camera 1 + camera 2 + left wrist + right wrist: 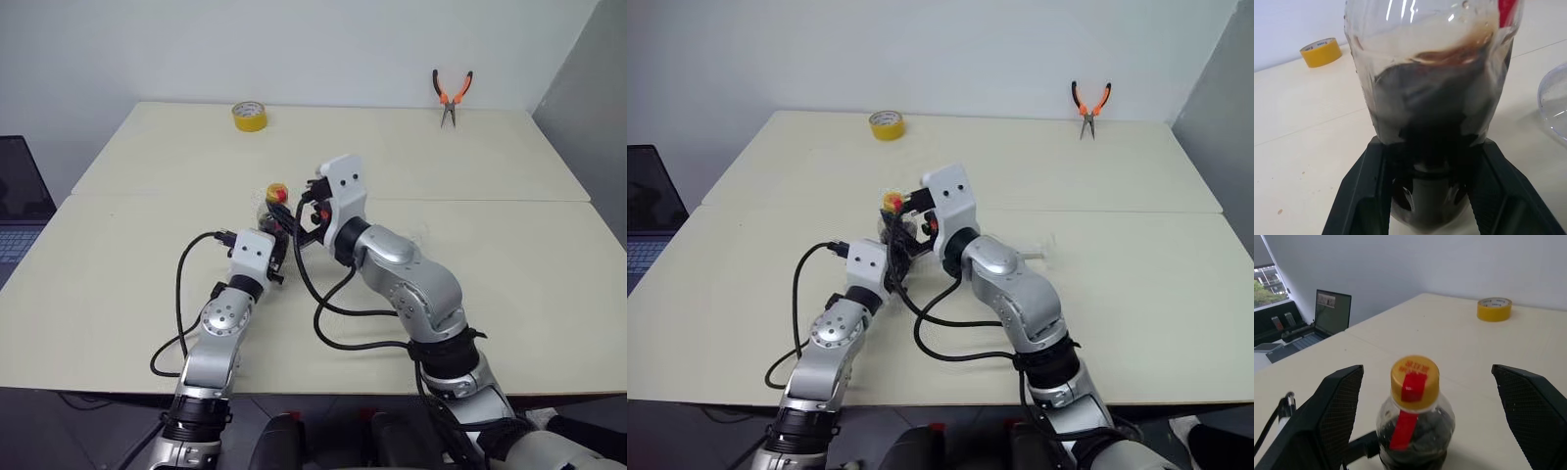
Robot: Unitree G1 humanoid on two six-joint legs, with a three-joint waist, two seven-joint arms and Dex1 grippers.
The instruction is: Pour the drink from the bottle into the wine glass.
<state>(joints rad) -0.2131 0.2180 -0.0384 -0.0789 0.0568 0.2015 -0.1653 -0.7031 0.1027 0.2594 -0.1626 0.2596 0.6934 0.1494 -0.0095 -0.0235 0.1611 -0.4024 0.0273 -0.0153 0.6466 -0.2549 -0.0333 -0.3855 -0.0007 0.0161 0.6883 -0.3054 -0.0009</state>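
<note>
1. The surface [509,245] is pale cream, with a seam running across it.
2. The right fingers [1437,421] are spread wide on either side of the yellow cap, holding nothing.
3. The left fingers [1425,191] are clamped on the bottle [1430,98], upright near the surface's middle.
4. The drink [1435,112] fills its lower part.
5. A yellow tape roll [249,116] lies at 11 o'clock from the bottle.
6. Orange-handled pliers [451,96] lie at 2 o'clock.
7. A curved edge of the wine glass [1555,105] shows just beside the bottle.

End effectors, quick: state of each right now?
Left end effector: shut on the bottle, fingers clamping its lower body.
Right end effector: open wide, fingers either side of the bottle's yellow cap, not touching.
</note>
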